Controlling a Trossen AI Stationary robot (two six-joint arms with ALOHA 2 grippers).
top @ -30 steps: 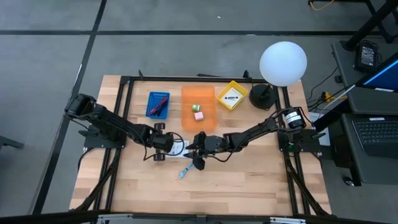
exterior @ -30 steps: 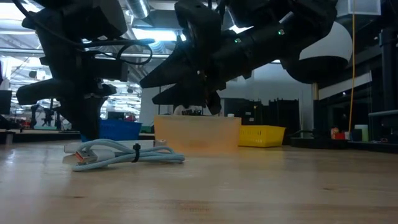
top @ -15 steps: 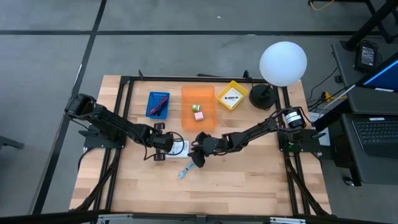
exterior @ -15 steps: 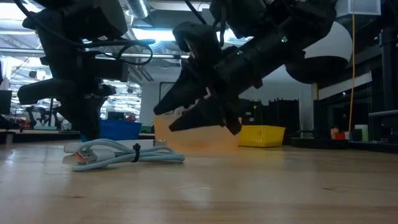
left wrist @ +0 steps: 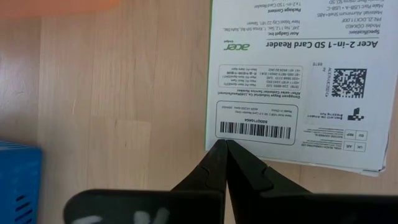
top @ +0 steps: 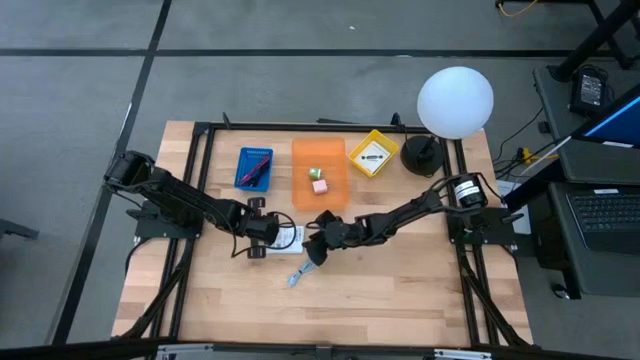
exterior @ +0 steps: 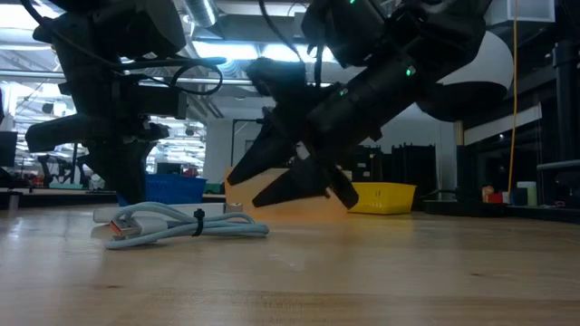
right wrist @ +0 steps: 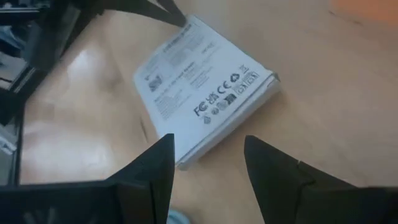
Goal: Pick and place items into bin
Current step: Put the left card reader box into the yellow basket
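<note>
Fingers of the right tool (right wrist: pixel 208 177) are standing spread and empty, angling down over the near edge of a white packet (right wrist: pixel 202 87) lying flat on the desk (top: pixel 400 290). Opposite it, the left tool (left wrist: pixel 225 149) is pinched to a point, holding nothing, its tip touching the packet's printed label. Nearby, a light-blue cable (exterior: pixel 181 224) is lying loose on the wood. Further back, cords are already sitting in the blue bin (top: pixel 254 167), two cubes in the orange bin (top: pixel 320 173), something white in the yellow bin (top: pixel 372 152). Packet and cable are apparently still waiting, so sorting looks over halfway.
</note>
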